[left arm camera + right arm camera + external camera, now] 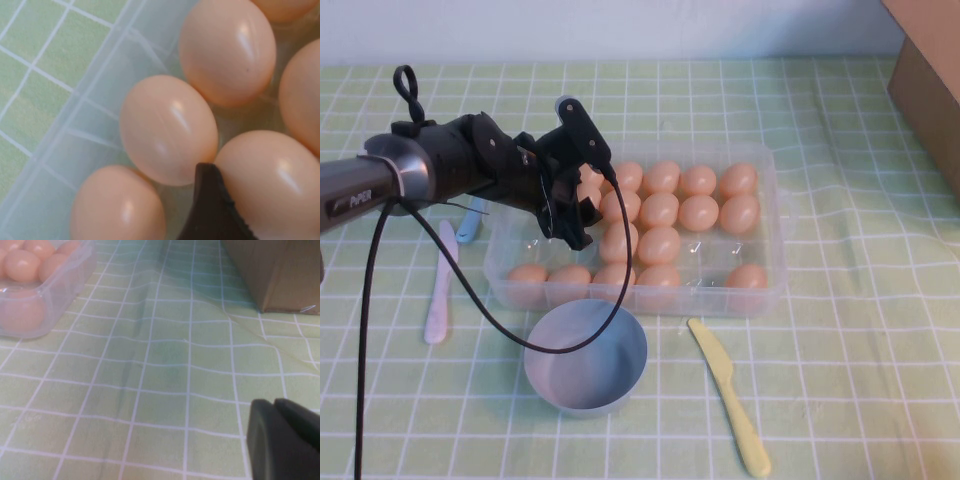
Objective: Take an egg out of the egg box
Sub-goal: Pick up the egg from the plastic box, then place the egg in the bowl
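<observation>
The clear egg box (775,215) stands mid-table, filled with peach-orange eggs. My left gripper (572,225) reaches down into its left part. In the left wrist view one dark finger (210,205) lies against the side of the egg (275,185), which still sits among its neighbours by the box wall (90,125). The other finger is out of view. My right gripper (276,402) is shut and empty, low over the tablecloth to the right of the egg box (60,285). It is out of the high view.
A round blue-grey bowl (586,358) stands in front of the box. A yellow plastic knife (728,392) lies front right. A pale knife (440,285) and a blue utensil (470,222) lie left of the box. A cardboard box (930,80) is at the far right.
</observation>
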